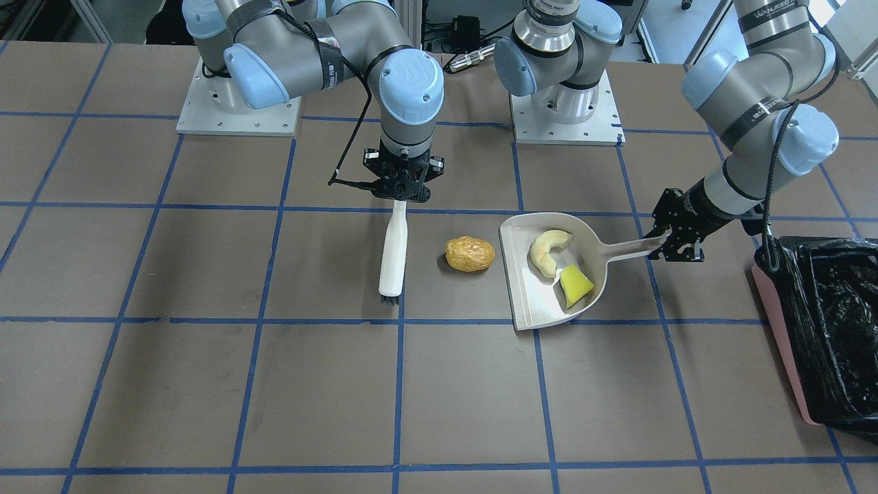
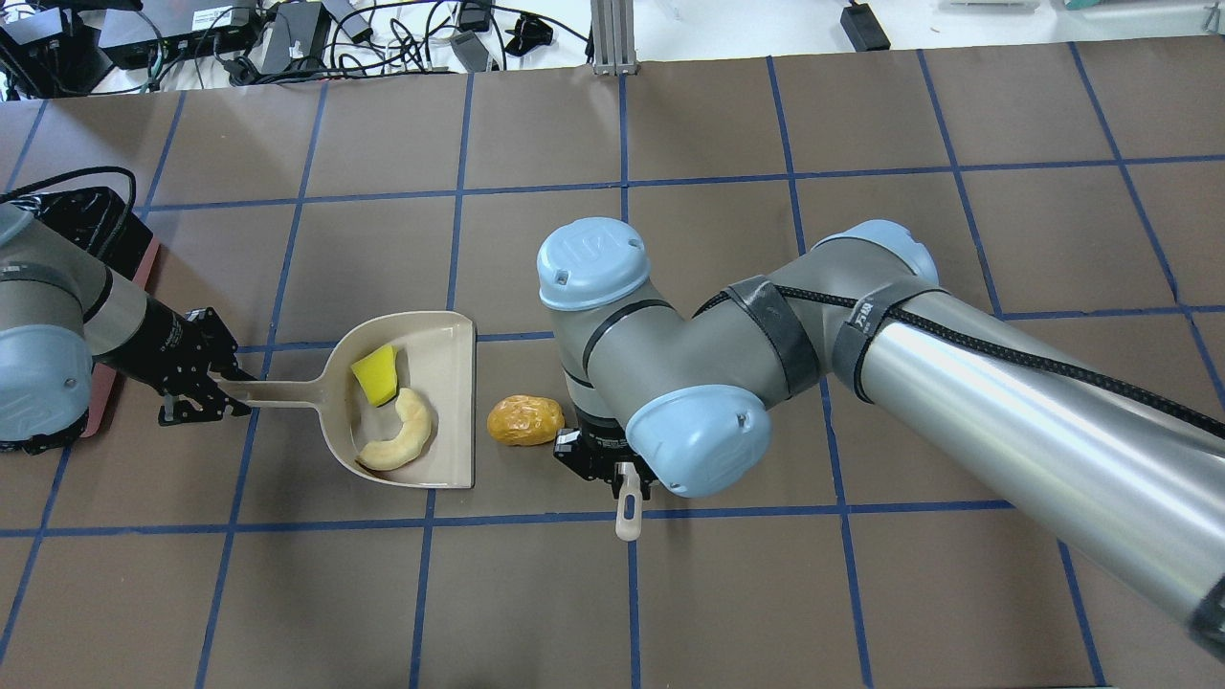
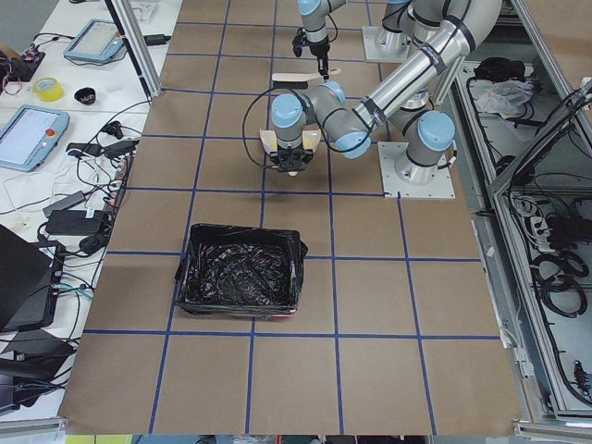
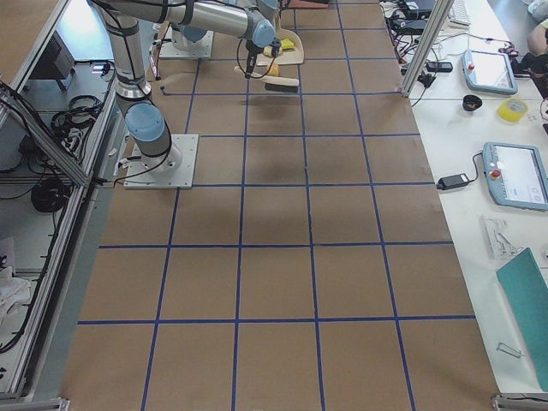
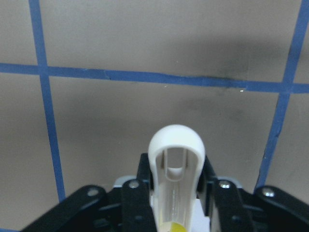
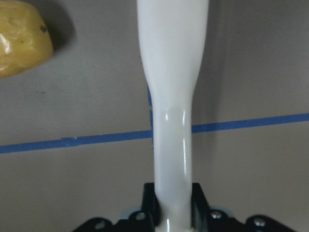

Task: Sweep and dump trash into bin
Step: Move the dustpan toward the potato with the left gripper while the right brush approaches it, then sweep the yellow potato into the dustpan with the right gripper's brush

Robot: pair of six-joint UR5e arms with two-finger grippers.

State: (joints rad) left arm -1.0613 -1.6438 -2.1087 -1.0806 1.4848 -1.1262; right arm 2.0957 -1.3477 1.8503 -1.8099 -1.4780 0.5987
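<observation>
A beige dustpan [image 1: 542, 302] lies on the table with the pale crescent slice [image 1: 549, 250] and the yellow wedge [image 1: 575, 285] inside it. The golden-brown potato-like lump [image 1: 470, 254] lies on the table just outside the pan's open edge. My left gripper [image 1: 662, 240] is shut on the dustpan's handle [image 5: 175, 159]. My right gripper [image 1: 401, 195] is shut on a white brush [image 1: 393, 254], whose bristles rest on the table beside the lump [image 6: 21, 36]. The pink bin [image 1: 778, 329], lined with a black bag, stands beyond my left gripper, at the table's end.
The table is brown with blue tape grid lines. Both arm bases [image 1: 566, 116] are bolted on at the robot's side. The bin [image 3: 236, 310] stands close behind the left wrist. Cables and devices lie off the table's far edge [image 2: 287, 38].
</observation>
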